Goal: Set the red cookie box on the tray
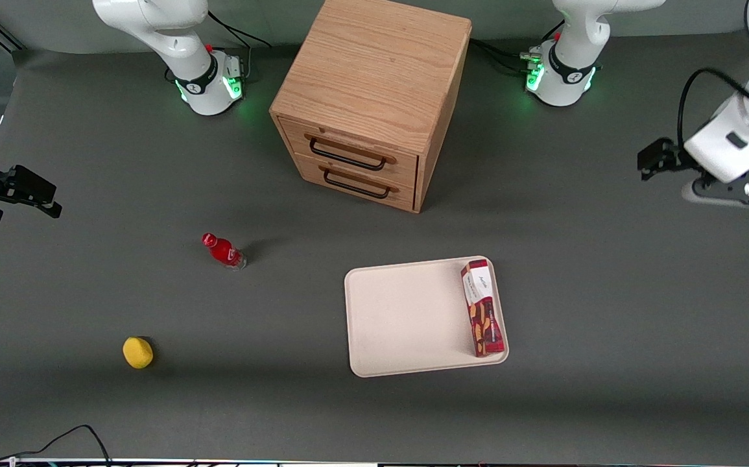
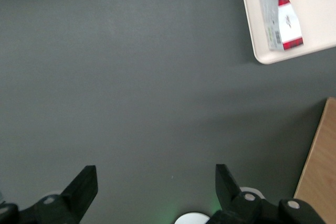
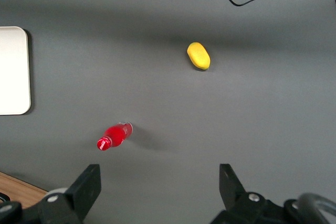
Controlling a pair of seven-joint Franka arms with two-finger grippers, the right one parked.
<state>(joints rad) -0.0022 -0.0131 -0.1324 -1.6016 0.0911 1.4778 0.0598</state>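
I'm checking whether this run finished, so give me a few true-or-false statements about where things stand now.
1. The cookie box lies flat on the tray. True.
2. The gripper is shut on the box. False: it is open, above bare table, away from the tray.
3. The box lies in the middle of the tray. False: it lies along the tray's edge toward the working arm's end.
4. Both drawers of the cabinet are closed. True.
5. The red bottle is on the tray. False: it is on the table.
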